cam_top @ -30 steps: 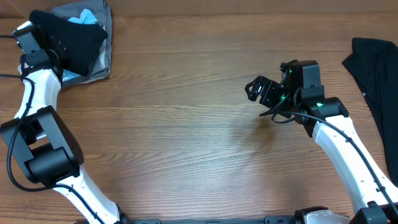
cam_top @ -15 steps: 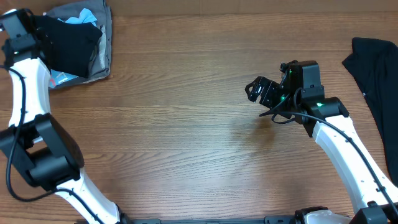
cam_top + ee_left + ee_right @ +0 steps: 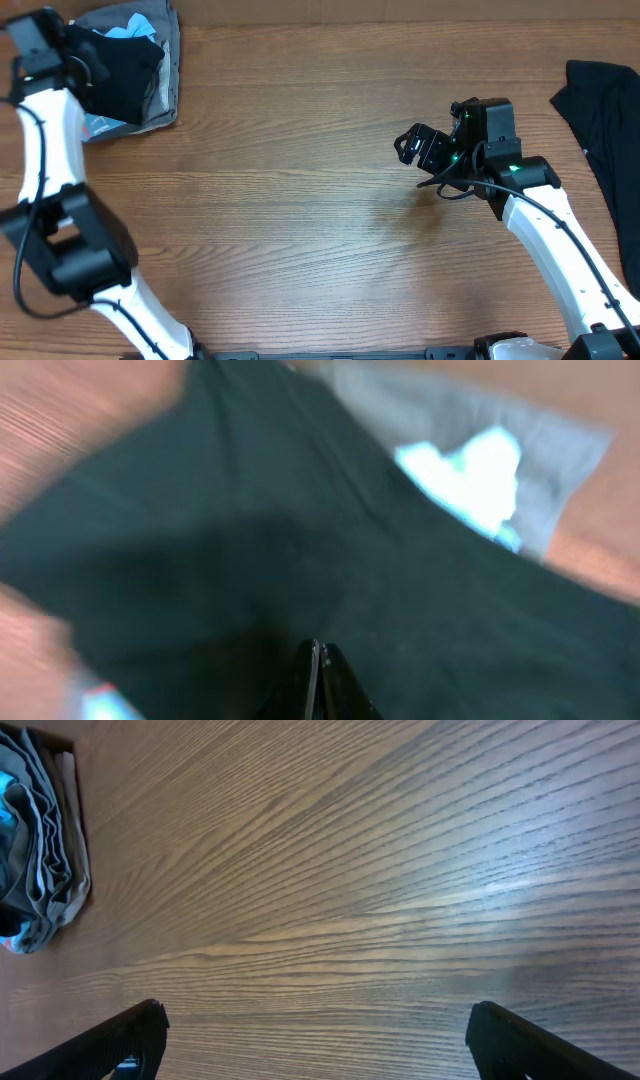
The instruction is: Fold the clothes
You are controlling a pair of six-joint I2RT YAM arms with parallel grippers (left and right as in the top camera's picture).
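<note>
Clothes pile (image 3: 140, 85): 1; separate black garment (image 3: 610, 100): 1.

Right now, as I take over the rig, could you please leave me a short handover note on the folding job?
Left claw: shut, seemingly pinching the black garment atop the pile at the far-left corner.
Right claw: open, holding nothing, above bare table.
Black T-shirt: lying at the right edge, partly out of frame.
Done: nothing visibly folded.
Left: lay a garment flat, fold it.
</note>
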